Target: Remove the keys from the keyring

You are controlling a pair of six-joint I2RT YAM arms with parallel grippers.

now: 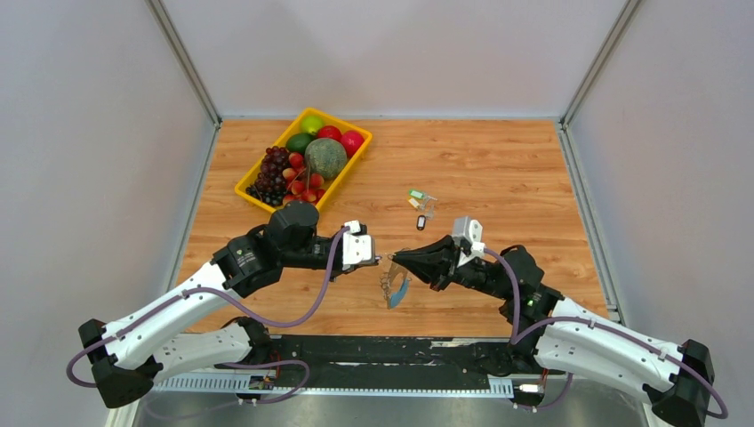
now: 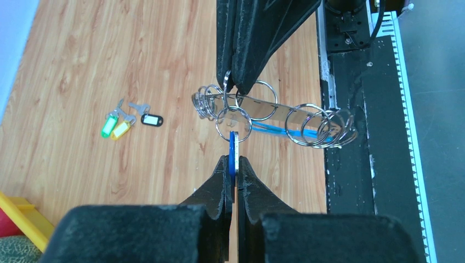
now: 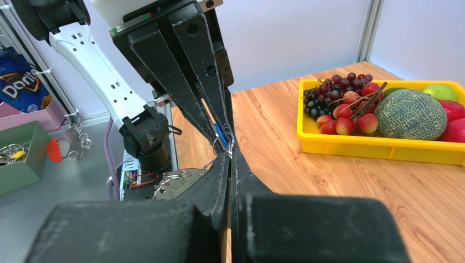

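The keyring (image 2: 274,116), a silver strip strung with several wire rings, hangs in the air between my two grippers. It also shows in the top view (image 1: 388,281). My left gripper (image 2: 234,160) is shut on the blue key tag (image 2: 233,147), which hangs on a small ring (image 2: 233,124). My right gripper (image 3: 230,155) is shut on a ring of the keyring, directly opposite the left fingers (image 3: 186,71). Three loose keys lie on the table: green (image 2: 109,127), yellow (image 2: 120,130) and black (image 2: 152,119). They show together in the top view (image 1: 420,206).
A yellow fruit tray (image 1: 249,189) with grapes, a melon and apples stands at the back left. It also shows in the right wrist view (image 3: 378,149). A black base rail (image 1: 382,349) runs along the table's near edge.
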